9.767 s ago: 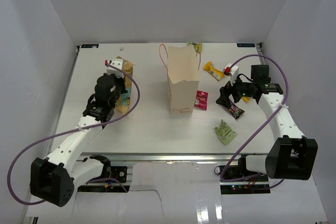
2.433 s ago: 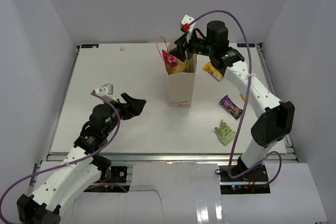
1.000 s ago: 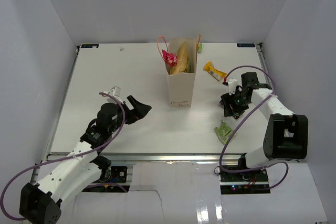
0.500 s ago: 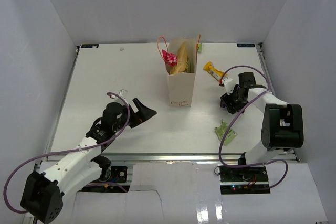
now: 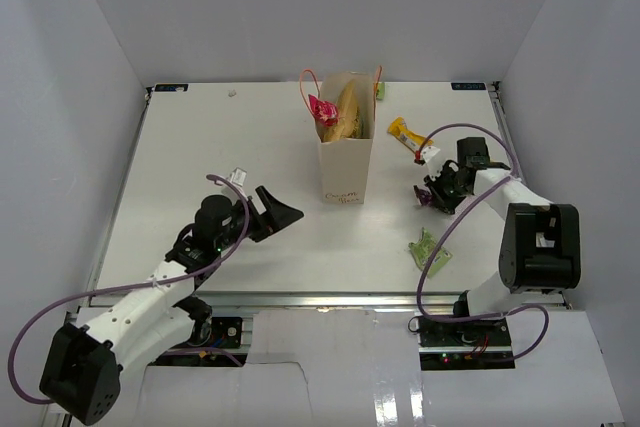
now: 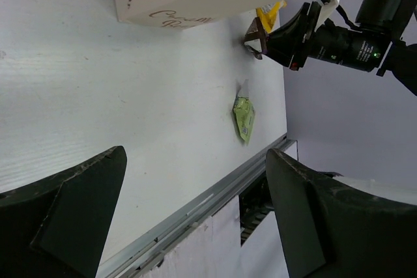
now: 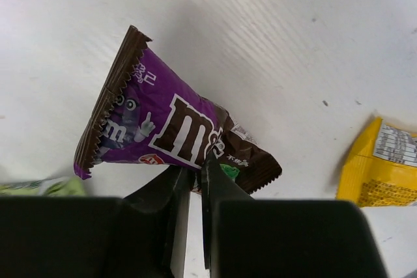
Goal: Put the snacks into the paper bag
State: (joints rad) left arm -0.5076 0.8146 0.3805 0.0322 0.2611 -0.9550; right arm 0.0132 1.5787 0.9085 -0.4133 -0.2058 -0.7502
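Since a second ago the right pincer has been shut: the jaws, then apart, are now clenched on the edge of the purple M&M's packet. The left arm has been edged slightly rightward over the worktop.

- Purple packet: right of the paper bag, well apart from it. It is pinched at one long side only, most of it jutting free. Whether it is clear of the worktop cannot be told.
- Paper bag: upright, mid-worktop, mouth open. A tan chip bag and a red packet are seen in the mouth.
- Yellow packet: on the worktop, just beyond the right pincer on the far side.
- Green packet: on the near side, close to the worktop's edge.
- Left pincer: released, jaws wide, nothing between them. It is held near and left of the paper bag.

Step judged in hand: lift and carry of the purple packet to the bag.

For a clean step, a straight lift is advised first, so the yellow packet is not dragged. The grip is thin and off-centre, so droop and swing are to be expected and a slow traverse is preferred. The packet should be raised above the rim and orange handles, then let go over the gap beside the chip bag. The bag looks light; contact with its wall is best avoided.
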